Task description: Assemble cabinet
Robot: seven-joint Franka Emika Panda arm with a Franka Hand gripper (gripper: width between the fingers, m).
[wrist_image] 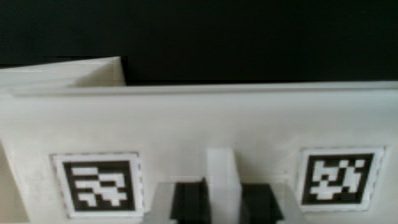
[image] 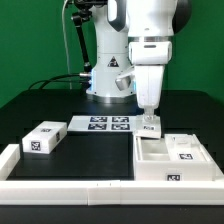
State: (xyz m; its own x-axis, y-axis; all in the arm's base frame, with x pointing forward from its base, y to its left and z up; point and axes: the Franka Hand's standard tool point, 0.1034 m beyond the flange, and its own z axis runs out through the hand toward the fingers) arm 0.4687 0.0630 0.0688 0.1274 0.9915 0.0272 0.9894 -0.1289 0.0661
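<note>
Still early I'd say: end effector point(image: 149, 114) clamped on a tagged white part point(image: 150, 127) at the cabinet point(image: 150, 170), one drawer block point(image: 42, 138) sitting loose well away from it on the desk point(image: 95, 152).

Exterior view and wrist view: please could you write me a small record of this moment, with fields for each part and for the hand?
cabinet: on the table, exterior view's right, open side up
drawer block: exterior view's left, apart from the cabinet, untouched
marker board: flat, between drawer block and hand
hand: low, at the cabinet's far edge
wrist view: white wall with two tags; thin white rib between the fingers
hand state: shut on a part
</note>
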